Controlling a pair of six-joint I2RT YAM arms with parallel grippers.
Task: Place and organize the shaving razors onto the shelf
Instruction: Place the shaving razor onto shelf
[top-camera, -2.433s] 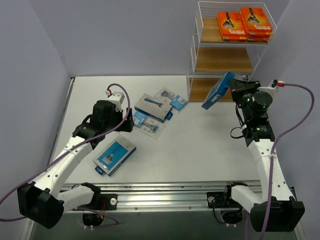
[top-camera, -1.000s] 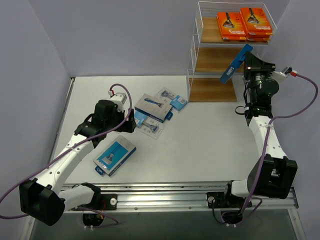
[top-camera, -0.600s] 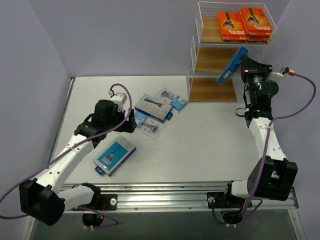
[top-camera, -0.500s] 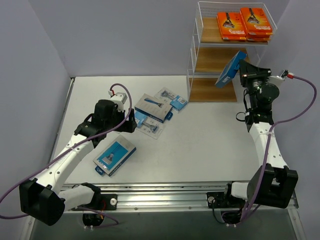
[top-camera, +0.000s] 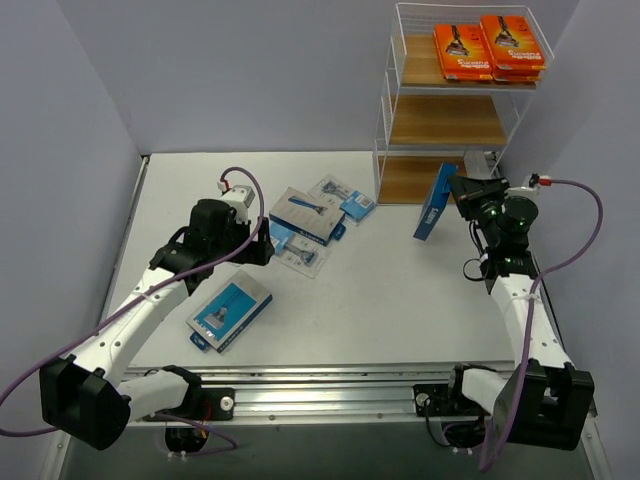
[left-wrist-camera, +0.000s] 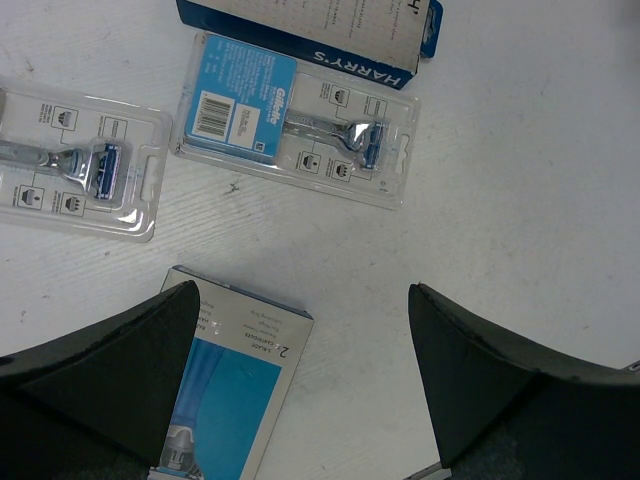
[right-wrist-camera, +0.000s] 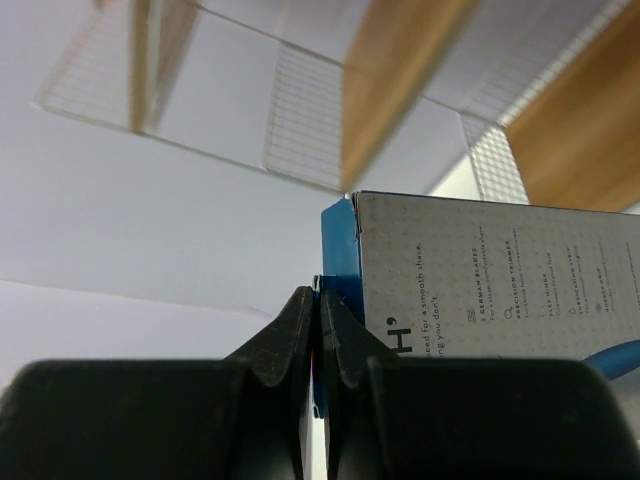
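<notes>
Left gripper (left-wrist-camera: 305, 340): jaws apart, above blister packs (left-wrist-camera: 290, 120) on tabletop (left-wrist-camera: 500, 200).
Right gripper (top-camera: 458, 188): clamped on blue box (top-camera: 434, 203), before shelf (top-camera: 440, 120).

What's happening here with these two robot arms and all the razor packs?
The robot is stocking a wire shelf with razors. The right hand is shut on a blue box, holding it up off the table near the shelf's front. The left hand hovers open over several razor packs lying on the table and holds nothing. Orange boxes already lie on the top tier.
</notes>
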